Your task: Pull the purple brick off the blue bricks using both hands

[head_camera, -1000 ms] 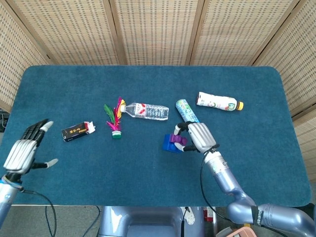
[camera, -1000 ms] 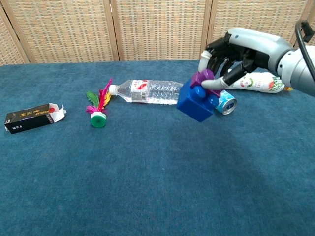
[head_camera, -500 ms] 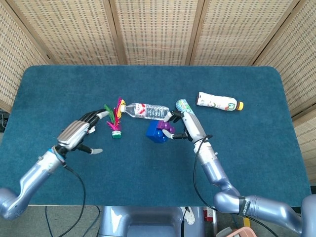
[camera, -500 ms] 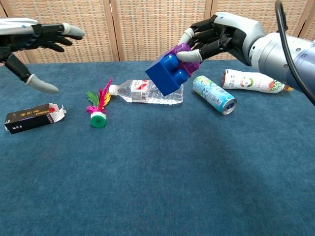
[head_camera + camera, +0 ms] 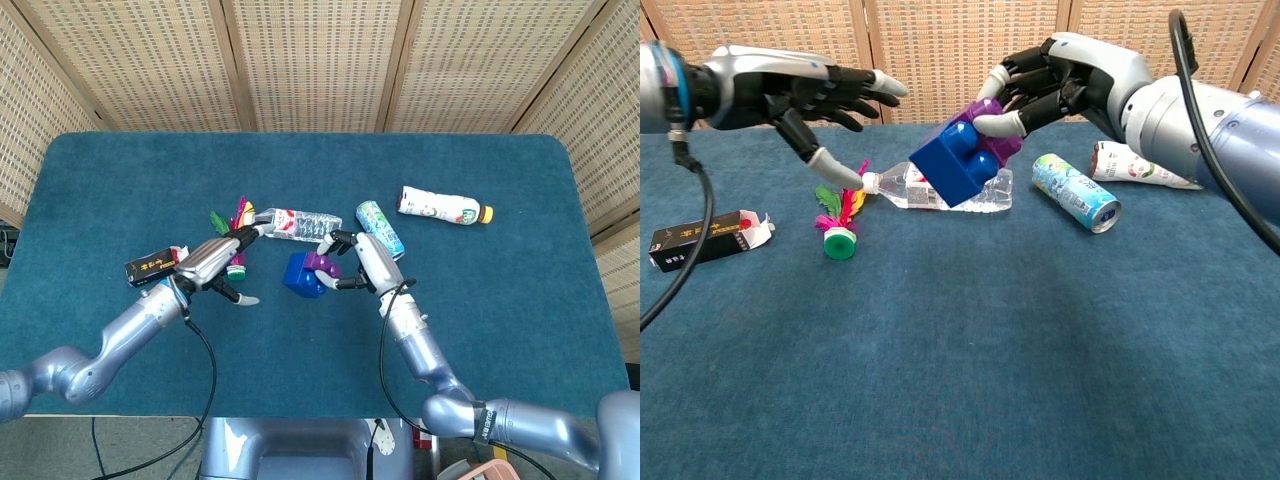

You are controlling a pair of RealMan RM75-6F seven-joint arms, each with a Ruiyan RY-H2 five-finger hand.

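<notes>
Right hand clamped on purple brick atop blue bricks — left hand near, fingers spread, empty.

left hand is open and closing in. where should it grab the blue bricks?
Probably the lower-left end of the blue plastic bricks, coming from the robot's left. The right hand holds the purple brick at the upper right, with the stack tilted in the air, so that blue end faces the open left hand unobstructed.
</notes>
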